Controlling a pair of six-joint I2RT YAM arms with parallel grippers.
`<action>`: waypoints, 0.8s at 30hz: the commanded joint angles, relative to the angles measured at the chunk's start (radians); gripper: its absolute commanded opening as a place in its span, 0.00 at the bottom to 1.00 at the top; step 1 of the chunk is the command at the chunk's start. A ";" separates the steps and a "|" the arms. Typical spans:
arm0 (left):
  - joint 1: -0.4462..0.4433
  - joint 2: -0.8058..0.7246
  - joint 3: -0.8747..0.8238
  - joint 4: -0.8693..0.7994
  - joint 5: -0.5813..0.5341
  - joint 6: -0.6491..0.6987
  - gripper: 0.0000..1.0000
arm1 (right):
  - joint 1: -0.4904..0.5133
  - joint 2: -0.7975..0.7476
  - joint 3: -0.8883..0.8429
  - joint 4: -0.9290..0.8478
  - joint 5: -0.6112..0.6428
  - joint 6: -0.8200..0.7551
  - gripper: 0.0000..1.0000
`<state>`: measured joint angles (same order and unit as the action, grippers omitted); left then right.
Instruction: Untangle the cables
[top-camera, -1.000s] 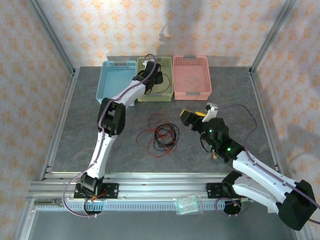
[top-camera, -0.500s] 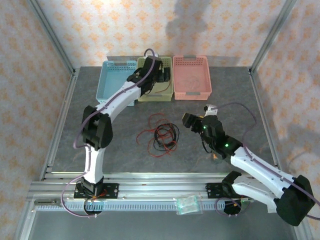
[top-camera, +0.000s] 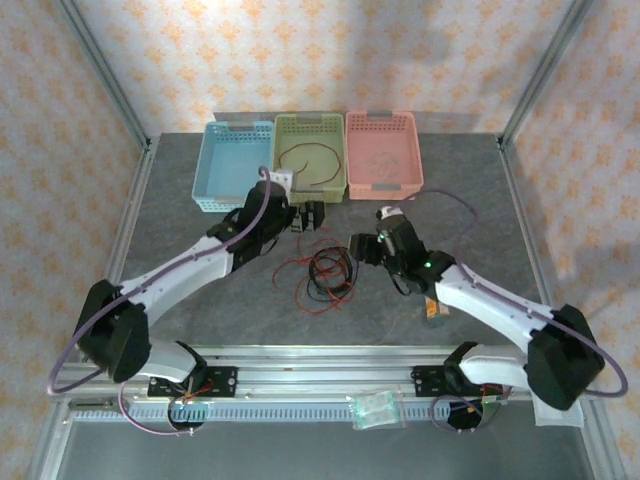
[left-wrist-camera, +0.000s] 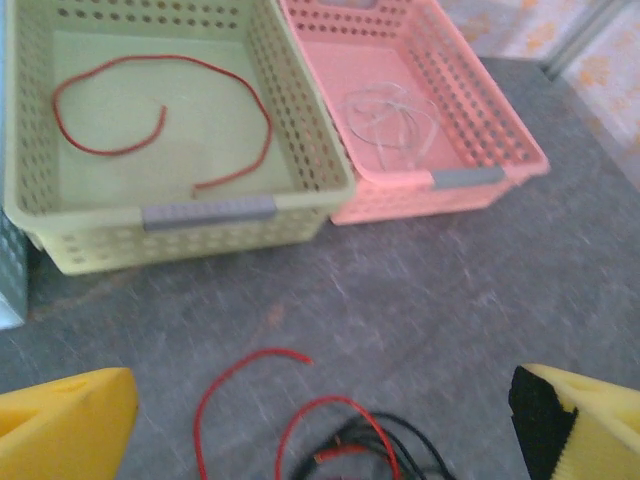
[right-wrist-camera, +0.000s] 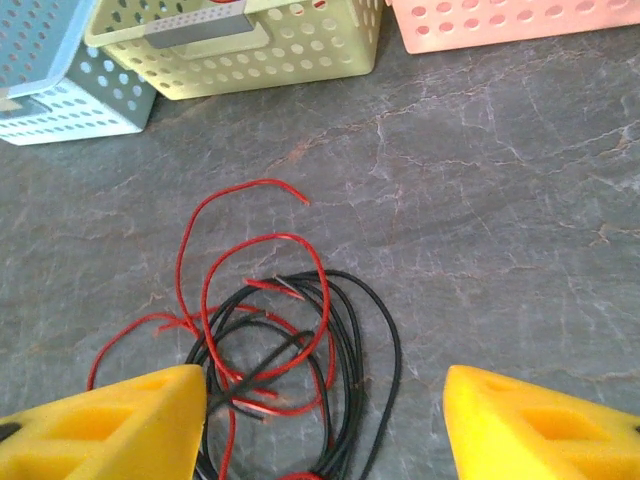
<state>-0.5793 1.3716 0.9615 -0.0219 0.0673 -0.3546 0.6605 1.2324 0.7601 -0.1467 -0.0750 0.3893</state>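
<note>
A grey, stone-patterned table (top-camera: 470, 200) is enclosed by a metal frame and by walls papered with an orange motif. At the near edge a slotted rail (top-camera: 320, 375) is seen, to which both arm bases are bolted and on which a small clear bag (top-camera: 377, 410) is laid. The left arm is stretched high over the table, and the left gripper (top-camera: 309, 217) is held between the tangle (top-camera: 327, 272) and the baskets, its jaws spread wide — in the left wrist view the yellow fingers (left-wrist-camera: 65, 420) are set at opposite edges, with only table and the topmost loops between them. The right gripper (top-camera: 358, 248) is placed just beside the tangle on its right. Its jaws are parted too, and in the right wrist view the coils are seen lying between the fingers (right-wrist-camera: 545, 425); some strands run against or under the finger at the left of that view — whether contact is made cannot be told. The tangle is made up of red and black cables looped over one another at the middle of the table, with a few red ends thrown outward. Along the far edge three baskets are lined up side by side: a blue basket (top-camera: 215, 200), a green basket (top-camera: 310, 121) in which a single red cable (left-wrist-camera: 266, 125) is laid, and a pink basket (top-camera: 385, 187) in which a pale white cable (left-wrist-camera: 390, 115) is coiled.
</note>
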 joint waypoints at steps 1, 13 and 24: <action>-0.038 -0.079 -0.101 0.095 -0.050 -0.042 0.97 | 0.002 0.063 0.041 -0.037 0.038 0.119 0.66; -0.174 -0.290 -0.444 0.262 -0.103 -0.216 0.95 | 0.064 0.243 0.158 -0.090 0.112 0.286 0.78; -0.226 -0.229 -0.432 0.280 -0.104 -0.216 0.95 | 0.065 0.363 0.227 -0.156 0.075 0.250 0.59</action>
<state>-0.7925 1.1320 0.5144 0.2188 -0.0158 -0.5602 0.7231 1.5906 0.9649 -0.2581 -0.0082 0.6453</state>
